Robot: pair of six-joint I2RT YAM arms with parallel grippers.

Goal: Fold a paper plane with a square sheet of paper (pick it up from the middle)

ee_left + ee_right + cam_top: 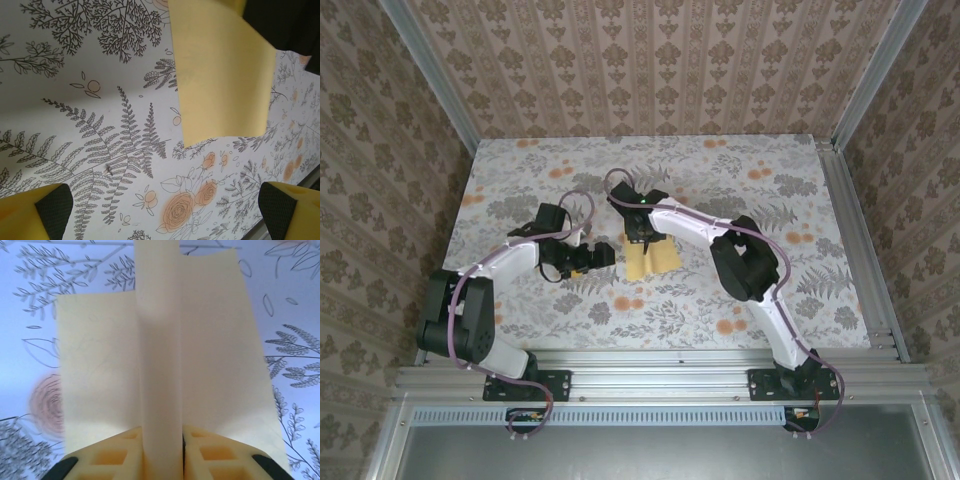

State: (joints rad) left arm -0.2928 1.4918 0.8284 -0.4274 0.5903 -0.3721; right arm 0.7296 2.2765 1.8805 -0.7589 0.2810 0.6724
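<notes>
The square sheet of paper (655, 259), pale yellow, lies on the flowered cloth at mid-table. My right gripper (640, 240) comes down on its middle and is shut on it. In the right wrist view a raised ridge of the paper (159, 355) stands pinched between the cream fingers (107, 457), and the two halves spread flat to either side. My left gripper (598, 255) hovers just left of the sheet, open and holding nothing. Its yellow fingertips (47, 210) stand wide apart over bare cloth. The sheet's near part (220, 70) hangs ahead of them.
The flowered cloth (720, 200) covers the table. Patterned walls close in the back and sides. An aluminium rail (660, 375) runs along the near edge by the arm bases. The right arm's dark body (287, 22) sits at the top right of the left wrist view.
</notes>
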